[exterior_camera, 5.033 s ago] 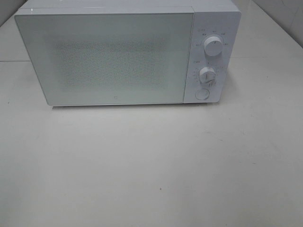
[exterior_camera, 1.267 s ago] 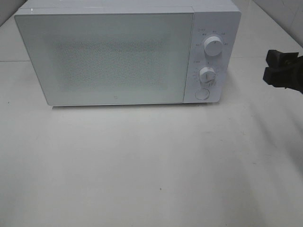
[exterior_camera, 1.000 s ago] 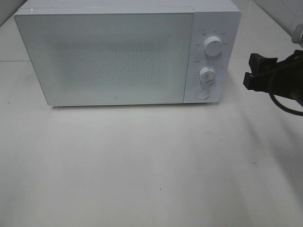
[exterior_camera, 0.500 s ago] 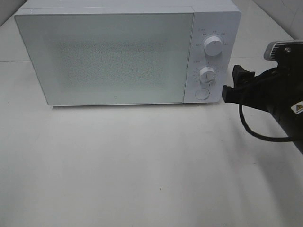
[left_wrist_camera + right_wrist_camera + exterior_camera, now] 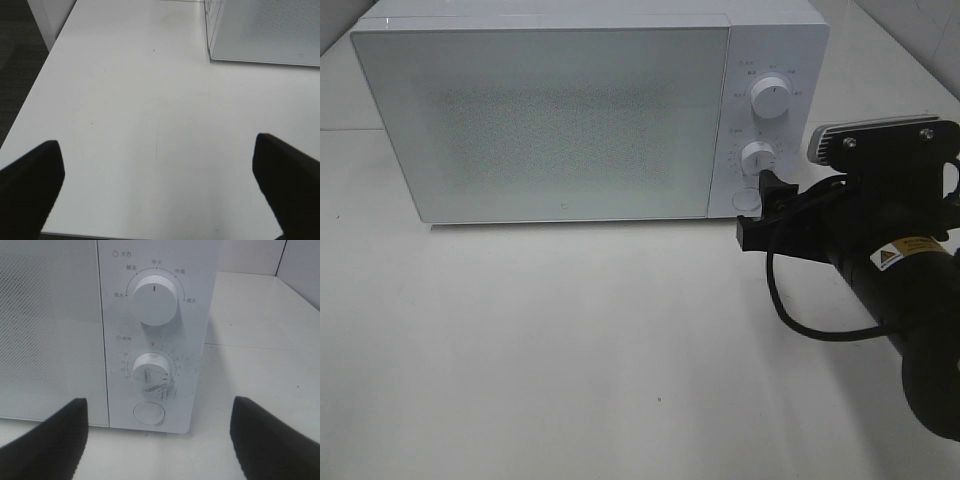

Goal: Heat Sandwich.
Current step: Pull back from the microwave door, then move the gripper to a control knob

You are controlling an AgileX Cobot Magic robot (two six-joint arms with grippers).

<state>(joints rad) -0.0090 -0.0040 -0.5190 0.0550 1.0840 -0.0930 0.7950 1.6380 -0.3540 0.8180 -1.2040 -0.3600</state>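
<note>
Sandwich out of sight; its place cannot be told. Microwave point(image 5: 570, 120) door shut. Right gripper point(image 5: 756, 205) hovers just before the microwave's round button point(image 5: 149, 413), jaws wide, empty. Left gripper point(image 5: 157, 155), wide and empty, hangs over the table point(image 5: 570, 350) near the microwave.

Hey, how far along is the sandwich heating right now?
Done: nothing visible; the microwave door is shut and no sandwich is in view, so whether it is inside cannot be told. In hand: the open right claw hovers in front of the round button below the timer dial. The left claw hangs open over the table. Left: apparently opening, loading, heating.
</note>
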